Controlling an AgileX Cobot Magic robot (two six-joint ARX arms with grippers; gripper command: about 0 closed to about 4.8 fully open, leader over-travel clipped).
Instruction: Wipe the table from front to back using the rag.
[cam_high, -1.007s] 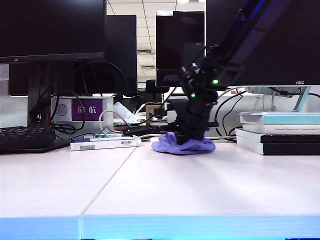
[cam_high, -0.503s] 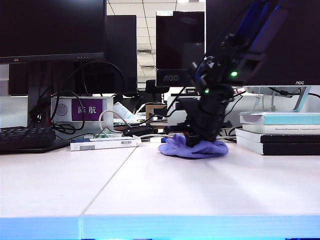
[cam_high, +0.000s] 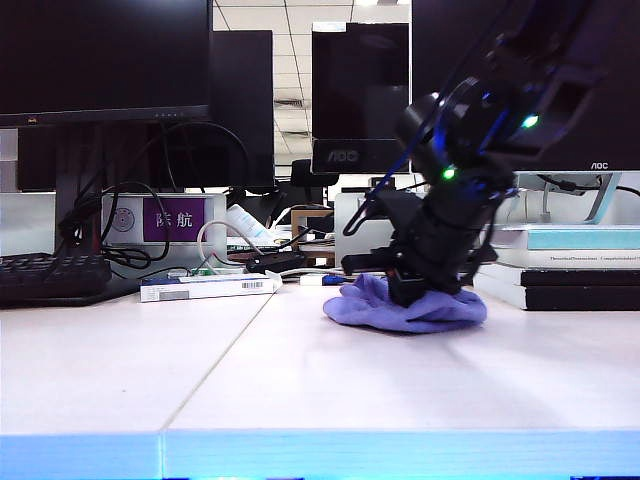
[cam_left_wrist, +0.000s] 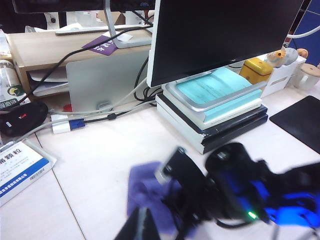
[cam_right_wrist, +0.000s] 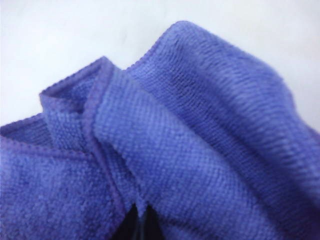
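dragged nearer the stacked books across the pale white-pink table, soft lavender-purple rag pinched in right gripper; left gripper parked nearby, fingers unreadable.

We see lavender-purple rag w/ fine ribbed weave under black right gripper; pale white-pink table, light blue edge.

The rag is soft purple cloth with a fine ribbed weave and a stitched hem, bunched into matt folds. The worktop beneath it is smooth, pale and faintly sheened. The right pincer pinching the rag looks like black matt plastic.
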